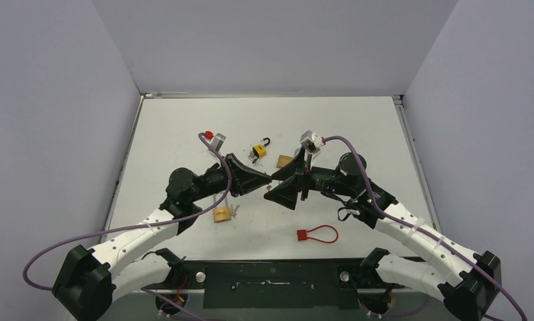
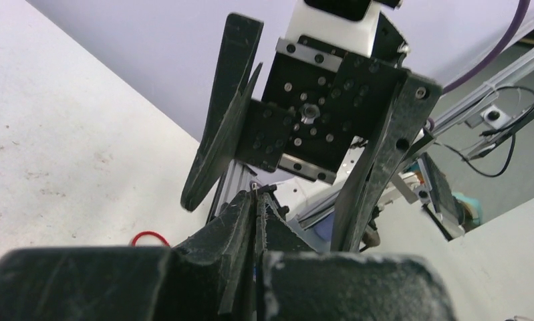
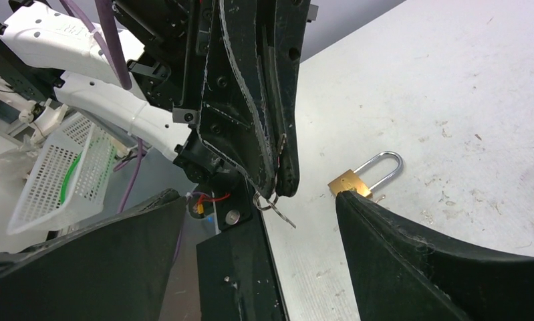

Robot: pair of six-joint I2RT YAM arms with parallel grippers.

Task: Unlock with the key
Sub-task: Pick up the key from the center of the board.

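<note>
The left jaws are pressed fully shut, and a small silver metal key [image 3: 270,200] on a thin wire ring is pinched between their tapered, matte black tips, with the ring showing just past them. The right jaws are spread wide and hold nothing. Their broad, curved black blades have scuffed, pale edges, and they are turned mouth-first toward the left tips, one blade to each side.

Near the left tips, a brass padlock [image 3: 349,182] with a blocky rectangular body and a polished silver U-shaped shackle lies flat on the white, faintly speckled and scratched worktop [image 1: 357,134]. Part of its body is hidden behind a right blade, so it cannot be told whether the shackle is seated.

Farther back on the worktop lie a small yellow padlock [image 1: 258,151] with a hooked black shackle and a flat brass-coloured piece [image 1: 285,160]. Toward the near edge, a thin red cable loop [image 1: 318,233] with a red rectangular tab lies flat.
</note>
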